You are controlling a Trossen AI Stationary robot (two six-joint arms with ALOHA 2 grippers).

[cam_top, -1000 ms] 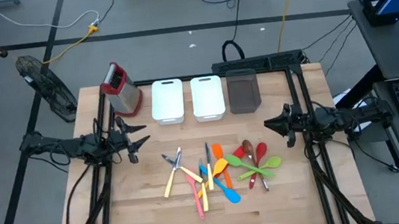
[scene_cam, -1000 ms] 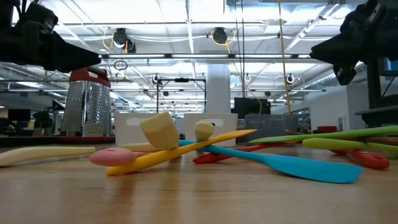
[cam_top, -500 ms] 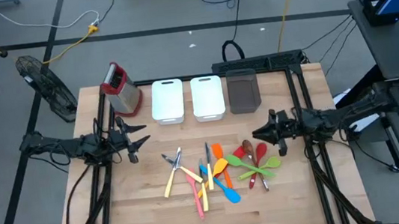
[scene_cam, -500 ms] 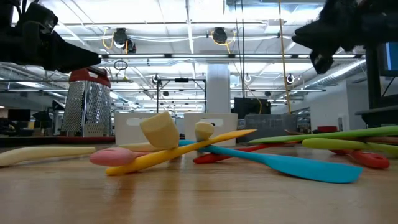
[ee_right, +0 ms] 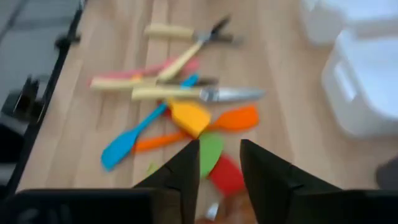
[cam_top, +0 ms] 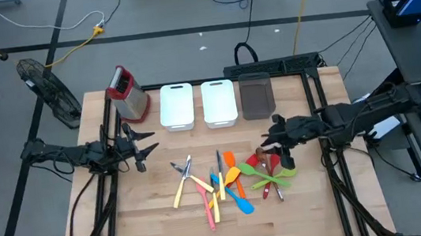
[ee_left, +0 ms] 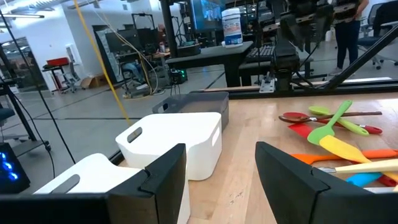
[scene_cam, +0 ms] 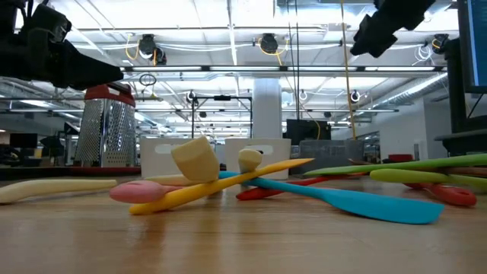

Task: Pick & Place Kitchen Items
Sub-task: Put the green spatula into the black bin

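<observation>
No legible writing on utensils (cam_top: 233, 180), seemingly.

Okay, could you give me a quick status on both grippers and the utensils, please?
Right gripper open, above the utensil pile, holding nothing. Left gripper open, parked at the table's left. Nothing in the way.

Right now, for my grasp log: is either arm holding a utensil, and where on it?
Nothing is held. The right gripper hangs above the utensil pile, jaws apart; the left gripper waits open.
</observation>
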